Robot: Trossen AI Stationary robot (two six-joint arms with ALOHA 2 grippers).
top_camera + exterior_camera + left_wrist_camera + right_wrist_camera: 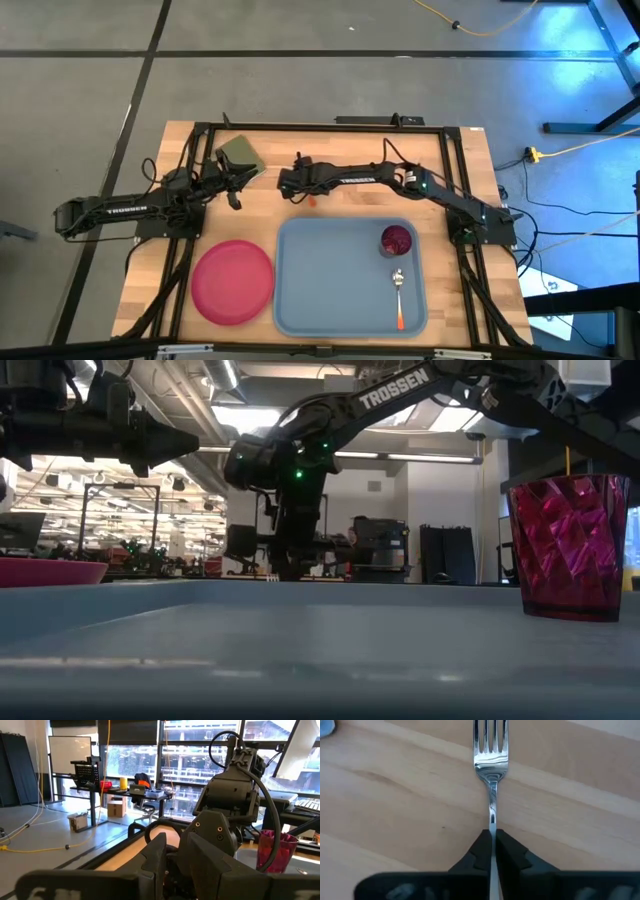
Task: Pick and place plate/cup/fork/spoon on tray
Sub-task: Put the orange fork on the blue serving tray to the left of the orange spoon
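At the left of the high view I see my left gripper (232,192) waiting by the olive-green pad (240,152), fingers not readable, with the plate (233,282) still on the wood at lower left. Centre frame, my right gripper (290,184) is clamped on the fork (491,750) at its thin metal neck — light, stiff, slick, so I'd grip squarely or it may swivel. Rightward, the tray (310,290) already holds cup (396,240) and spoon (398,296).

The right gripper (492,842) is extended toward the table's far edge, fingers clamped on the fork (491,750). The left gripper (232,180) is parked near the far-left corner.
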